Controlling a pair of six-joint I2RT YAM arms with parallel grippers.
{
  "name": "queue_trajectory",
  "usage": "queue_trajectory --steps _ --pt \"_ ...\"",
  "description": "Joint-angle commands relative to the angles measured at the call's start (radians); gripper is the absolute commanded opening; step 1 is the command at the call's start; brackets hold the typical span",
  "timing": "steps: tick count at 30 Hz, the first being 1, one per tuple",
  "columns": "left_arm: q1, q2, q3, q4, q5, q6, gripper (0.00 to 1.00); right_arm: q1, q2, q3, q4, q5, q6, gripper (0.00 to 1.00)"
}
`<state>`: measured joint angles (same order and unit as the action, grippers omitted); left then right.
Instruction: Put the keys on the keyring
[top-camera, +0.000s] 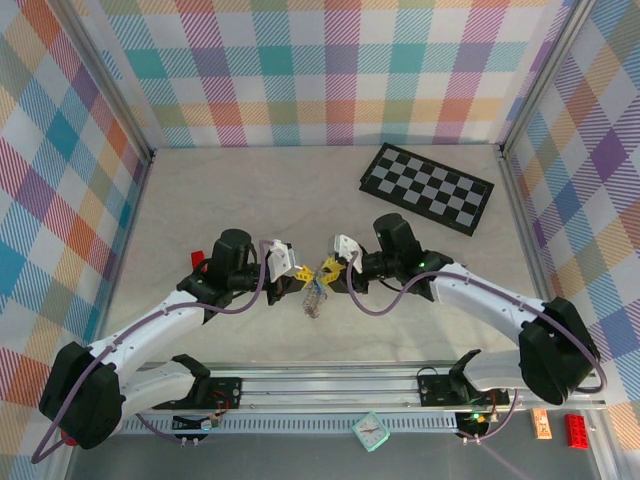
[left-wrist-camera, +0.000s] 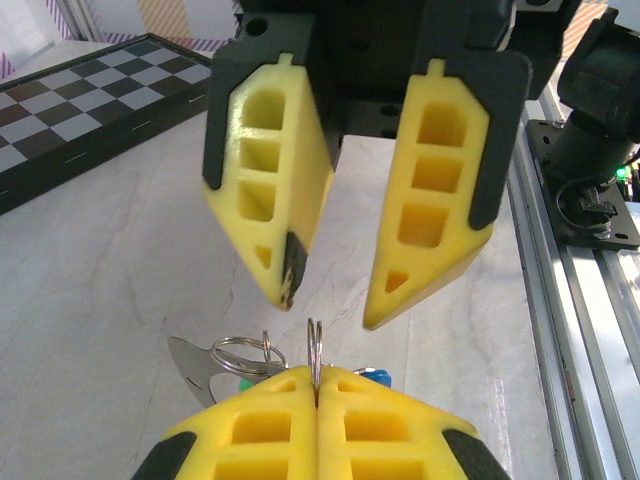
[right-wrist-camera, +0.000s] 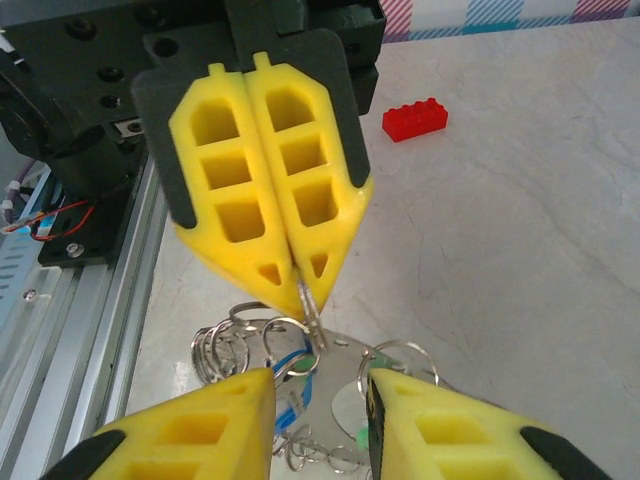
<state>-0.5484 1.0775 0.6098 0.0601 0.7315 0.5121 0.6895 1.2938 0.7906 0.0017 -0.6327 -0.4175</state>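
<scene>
My left gripper (left-wrist-camera: 317, 385) is shut on the thin edge of a metal keyring (left-wrist-camera: 315, 345), which stands up between its yellow fingers. Below it hangs a bunch of small silver rings (right-wrist-camera: 235, 340) and a flat metal tag (left-wrist-camera: 190, 365), with blue (right-wrist-camera: 295, 400) and green (left-wrist-camera: 243, 383) key heads among them. My right gripper (right-wrist-camera: 320, 400) is open, facing the left one tip to tip, its fingers (left-wrist-camera: 270, 200) spread on either side of the ring's line and not touching it. In the top view both grippers (top-camera: 297, 270) (top-camera: 335, 266) meet over the key bunch (top-camera: 315, 297) at mid table.
A black-and-white chequered board (top-camera: 427, 187) lies at the back right. A red brick (right-wrist-camera: 415, 120) sits on the table left of the left arm. The aluminium rail (top-camera: 330, 385) runs along the near edge, with a small clock (top-camera: 370, 432) and bricks (top-camera: 577, 430) below it.
</scene>
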Motion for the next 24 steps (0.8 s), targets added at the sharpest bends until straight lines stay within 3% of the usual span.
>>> queue_trajectory --steps 1,15,24 --pt "-0.005 -0.022 0.001 0.048 0.031 -0.003 0.0 0.012 -0.015 -0.03 -0.013 -0.01 0.033 0.31" --pt "-0.005 -0.02 0.005 0.051 0.03 -0.009 0.0 0.066 0.066 -0.06 0.089 0.045 0.069 0.33" --pt "-0.005 -0.017 0.005 0.047 0.032 -0.008 0.0 0.071 0.081 -0.074 0.129 0.087 0.065 0.28"
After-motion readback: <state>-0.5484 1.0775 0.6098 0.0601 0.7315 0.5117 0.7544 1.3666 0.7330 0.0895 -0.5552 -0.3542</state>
